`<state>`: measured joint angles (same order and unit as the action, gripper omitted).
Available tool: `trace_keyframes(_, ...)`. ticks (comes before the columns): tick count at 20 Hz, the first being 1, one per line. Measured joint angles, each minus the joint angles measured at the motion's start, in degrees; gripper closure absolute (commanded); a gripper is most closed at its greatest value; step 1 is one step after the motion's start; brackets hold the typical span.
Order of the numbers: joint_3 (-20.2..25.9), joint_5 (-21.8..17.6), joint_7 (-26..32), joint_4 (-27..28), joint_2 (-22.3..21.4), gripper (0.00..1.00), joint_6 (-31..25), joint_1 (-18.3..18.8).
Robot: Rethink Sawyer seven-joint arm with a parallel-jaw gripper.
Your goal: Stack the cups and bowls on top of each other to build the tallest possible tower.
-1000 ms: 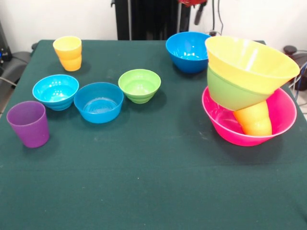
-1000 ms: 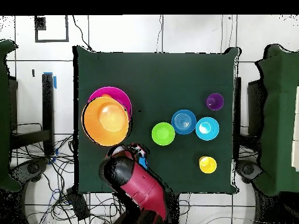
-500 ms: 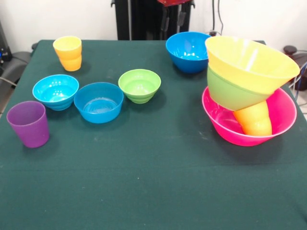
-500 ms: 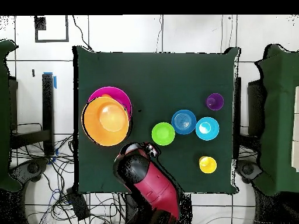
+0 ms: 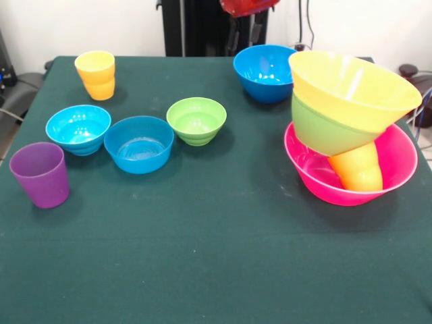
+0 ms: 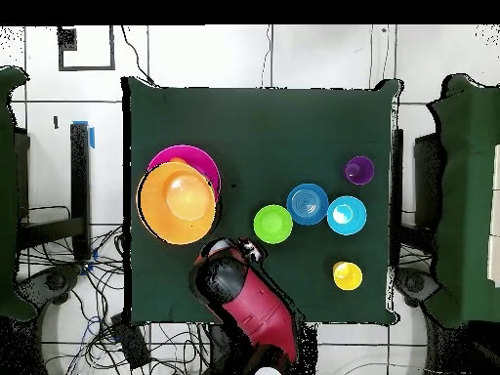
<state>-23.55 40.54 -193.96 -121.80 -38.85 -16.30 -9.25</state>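
The tower stands at the right of the front view: a large pink bowl (image 5: 398,162) holds an orange cup (image 5: 359,170), with a tilted medium green bowl (image 5: 320,131) and a large orange bowl (image 5: 354,84) on top. It also shows in the overhead view (image 6: 177,202). A medium blue bowl (image 5: 265,71) sits at the far side. A small green bowl (image 5: 196,120), small blue bowl (image 5: 139,143), cyan bowl (image 5: 78,128), purple cup (image 5: 40,174) and yellow cup (image 5: 95,74) stand loose at the left. My gripper (image 5: 245,30) hangs open and empty above and behind the blue bowl.
The red arm (image 6: 244,303) reaches in over the table's edge in the overhead view and hides the medium blue bowl there. The tower leans over the pink bowl's rim. Dark green cloth (image 5: 216,256) covers the table. Cables lie on the floor around it.
My gripper has moved leftward in the front view, from behind the middle of the blue bowl to behind its left side. Both fingers now show. The cups and bowls have not moved.
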Motion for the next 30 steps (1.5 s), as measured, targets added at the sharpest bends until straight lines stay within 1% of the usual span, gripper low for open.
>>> trace_keyframes(4, 2.21, 0.53, 0.00, 0.01, 1.44, 0.00, 3.78, 1.04)
trace_keyframes(6, 4.05, 0.54, 0.00, 0.00, 2.27, 0.00, 6.63, 2.35)
trace_keyframes(11, 6.62, 0.55, 0.00, -0.01, 2.96, 0.00, 9.31, 4.93)
trace_keyframes(13, 7.30, 0.57, 0.00, 0.00, 2.97, 0.00, 9.30, 5.84)
trace_keyframes(21, 8.34, 0.57, 0.00, -0.01, 2.96, 0.00, 9.30, 6.78)
trace_keyframes(30, 14.61, 0.58, 0.00, -0.68, 2.66, 0.00, 9.33, 10.03)
